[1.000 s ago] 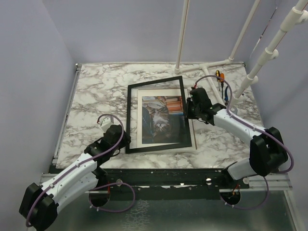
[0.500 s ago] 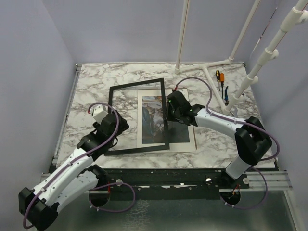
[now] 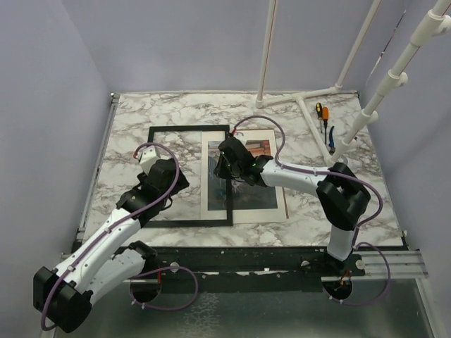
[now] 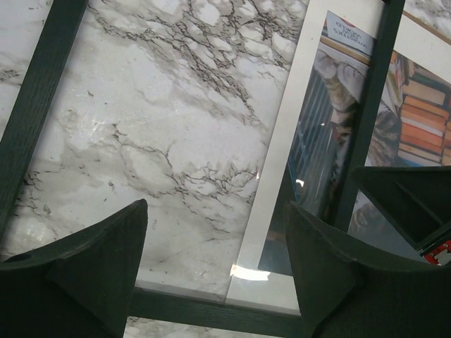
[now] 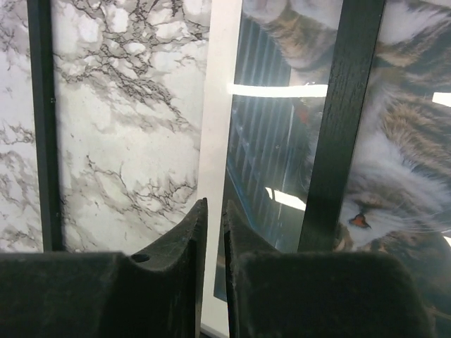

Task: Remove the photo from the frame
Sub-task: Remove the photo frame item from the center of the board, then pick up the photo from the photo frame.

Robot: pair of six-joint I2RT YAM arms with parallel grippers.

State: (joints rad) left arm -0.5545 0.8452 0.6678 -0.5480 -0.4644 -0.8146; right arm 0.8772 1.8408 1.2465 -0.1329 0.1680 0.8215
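I see the photo (image 3: pixel 254 198) flat on the table (image 3: pixel 141 113), its left part under the frame (image 3: pixel 190 127); it looks thin and floppy, so I'd pinch its bare right edge, left gripper (image 4: pixel 215 211) spread wide, right gripper (image 5: pixel 211 211) pressed almost together.
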